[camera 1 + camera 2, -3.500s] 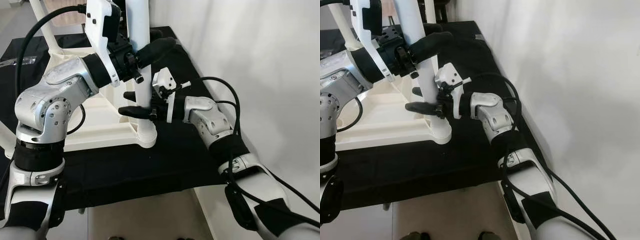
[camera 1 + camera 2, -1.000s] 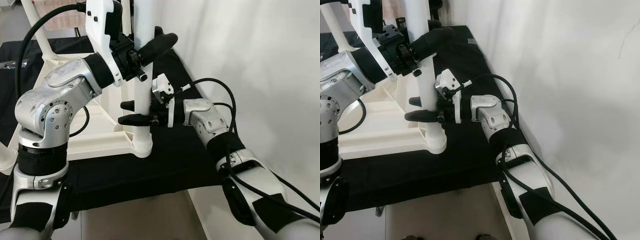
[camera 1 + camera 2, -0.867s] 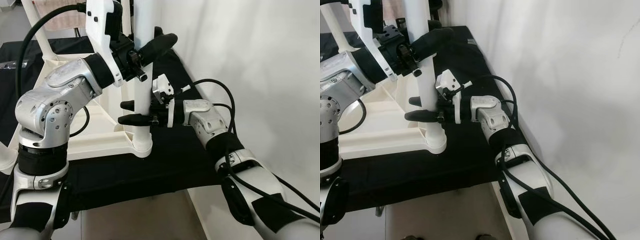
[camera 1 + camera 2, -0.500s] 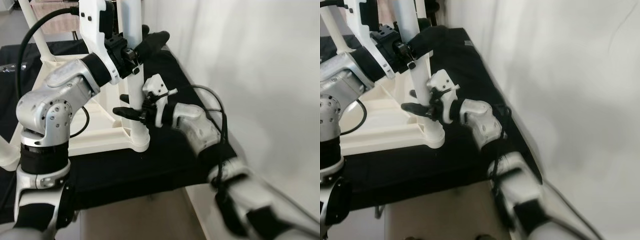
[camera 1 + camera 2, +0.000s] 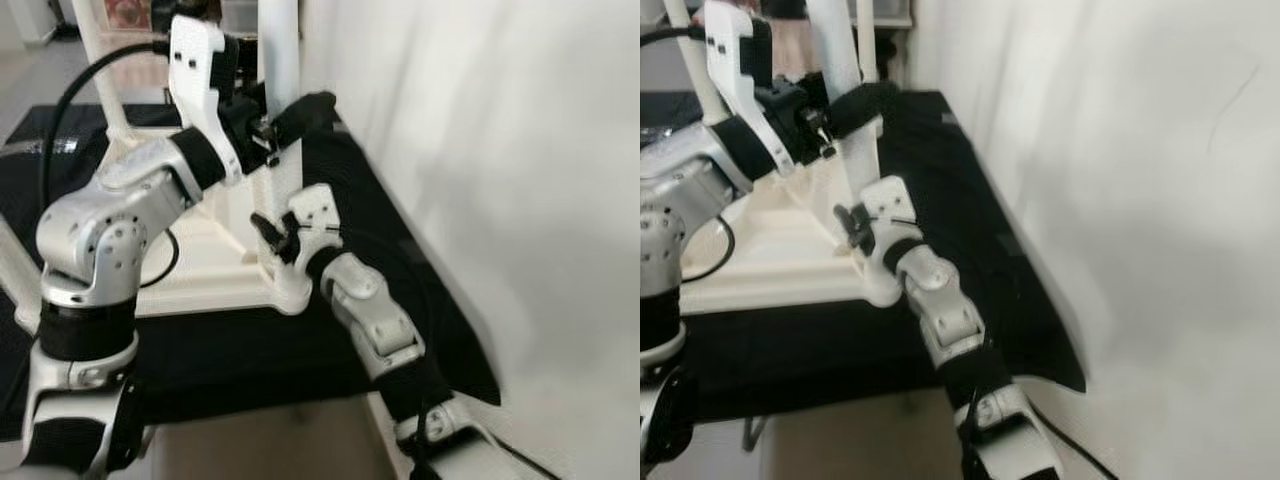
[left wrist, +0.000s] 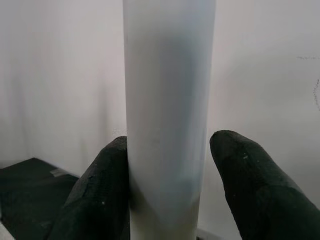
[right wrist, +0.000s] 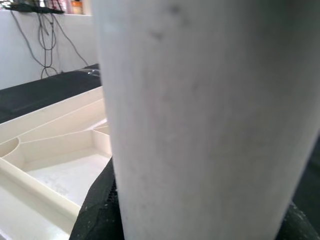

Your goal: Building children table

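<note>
The white children's table top [image 5: 200, 270] lies upside down on a black-covered surface. A white table leg [image 5: 280, 40] stands upright in its near right corner socket. My left gripper [image 5: 287, 118] is high on the leg. In the left wrist view the leg [image 6: 167, 100] sits between its fingers [image 6: 102, 190]: one presses on it and the other rests at its edge. My right gripper [image 5: 272, 232] clasps the leg just above the socket. In the right wrist view the leg [image 7: 200, 100] is very close, hugged by black fingers [image 7: 100, 210].
A black cloth [image 5: 250, 350] covers the work surface, whose front edge is near me. A white wall [image 5: 480, 150] rises close on the right. Another white leg [image 5: 100, 50] stands at the far left corner. The table's ribbed underside [image 7: 65, 165] lies beside the socket.
The camera has shifted. My right forearm has swung from the leg's right side round to its front, with the wrist turned about the leg. The left gripper stays high on the leg.
</note>
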{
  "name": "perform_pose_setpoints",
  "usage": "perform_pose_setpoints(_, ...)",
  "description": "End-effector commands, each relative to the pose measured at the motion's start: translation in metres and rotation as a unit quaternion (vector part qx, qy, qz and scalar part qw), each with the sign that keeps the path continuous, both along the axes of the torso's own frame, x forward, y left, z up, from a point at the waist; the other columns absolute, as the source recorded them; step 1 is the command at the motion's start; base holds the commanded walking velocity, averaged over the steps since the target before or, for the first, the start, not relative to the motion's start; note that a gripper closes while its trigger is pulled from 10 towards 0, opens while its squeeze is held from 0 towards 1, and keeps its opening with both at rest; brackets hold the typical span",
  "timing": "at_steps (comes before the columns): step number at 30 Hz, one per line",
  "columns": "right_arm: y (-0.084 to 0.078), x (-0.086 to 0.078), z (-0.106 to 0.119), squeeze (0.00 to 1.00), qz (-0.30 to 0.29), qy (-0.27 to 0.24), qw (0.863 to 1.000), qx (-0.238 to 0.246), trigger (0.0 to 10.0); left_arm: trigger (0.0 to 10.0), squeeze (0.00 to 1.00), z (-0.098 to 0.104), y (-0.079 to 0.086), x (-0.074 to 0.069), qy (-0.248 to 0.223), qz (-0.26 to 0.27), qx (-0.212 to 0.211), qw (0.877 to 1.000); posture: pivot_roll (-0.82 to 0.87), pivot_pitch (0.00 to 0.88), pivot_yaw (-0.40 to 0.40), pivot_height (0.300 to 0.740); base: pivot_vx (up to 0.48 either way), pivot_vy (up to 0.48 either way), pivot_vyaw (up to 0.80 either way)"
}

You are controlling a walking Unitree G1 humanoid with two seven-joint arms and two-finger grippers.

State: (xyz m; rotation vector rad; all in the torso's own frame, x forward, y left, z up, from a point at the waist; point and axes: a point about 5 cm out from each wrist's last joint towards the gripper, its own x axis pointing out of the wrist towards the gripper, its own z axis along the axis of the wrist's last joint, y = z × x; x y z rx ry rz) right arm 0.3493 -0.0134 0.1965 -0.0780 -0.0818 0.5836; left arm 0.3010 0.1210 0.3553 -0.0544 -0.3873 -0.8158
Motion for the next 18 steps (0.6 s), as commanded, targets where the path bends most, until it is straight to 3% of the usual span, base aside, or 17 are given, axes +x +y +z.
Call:
perform_pose_setpoints(1,0.013,-0.005,-0.040,0.00,-0.011,0.129,0.991,-0.010,10.0,10.0,0.00,-0.004,-0.005,-0.006,0.001,-0.022,0.016,1.000,0.05,0.105,-0.098,0.740,0.000,0.000,0.00)
perform_pose_setpoints(2,0.010,-0.006,-0.036,0.68,-0.017,0.125,0.992,-0.013,10.0,10.0,0.00,-0.006,-0.004,-0.007,0.002,-0.021,0.016,1.000,0.05,0.103,-0.097,0.740,0.000,0.000,0.00)
perform_pose_setpoints(3,0.007,-0.006,-0.031,1.00,-0.022,0.121,0.992,-0.007,10.0,10.0,0.00,-0.008,-0.003,-0.008,0.004,-0.019,0.017,1.000,0.05,0.103,-0.098,0.740,0.000,0.000,0.00)
perform_pose_setpoints(12,0.001,0.003,-0.020,1.00,-0.017,0.110,0.994,0.020,10.0,10.0,0.00,-0.011,0.001,-0.011,0.007,-0.010,0.019,1.000,0.06,0.103,-0.100,0.740,0.000,0.000,0.00)
perform_pose_setpoints(15,0.000,0.013,-0.007,1.00,0.020,0.092,0.994,0.048,10.0,10.0,0.00,-0.011,0.004,-0.011,0.007,-0.003,0.021,1.000,0.06,0.103,-0.101,0.740,0.000,0.000,0.00)
perform_pose_setpoints(16,0.000,0.017,0.000,0.71,0.048,0.083,0.994,0.058,10.0,10.0,0.00,-0.011,0.004,-0.011,0.007,-0.001,0.021,1.000,0.06,0.106,-0.101,0.740,0.000,0.000,0.00)
perform_pose_setpoints(17,0.000,0.019,0.005,0.28,0.069,0.075,0.993,0.066,10.0,10.0,0.00,-0.011,0.004,-0.011,0.007,0.000,0.021,1.000,0.06,0.106,-0.101,0.740,0.000,0.000,0.00)
perform_pose_setpoints(18,0.000,0.019,0.005,0.28,0.069,0.075,0.993,0.066,10.0,10.0,0.00,-0.011,0.004,-0.011,0.007,0.000,0.021,1.000,0.06,0.106,-0.101,0.740,0.000,0.000,0.00)
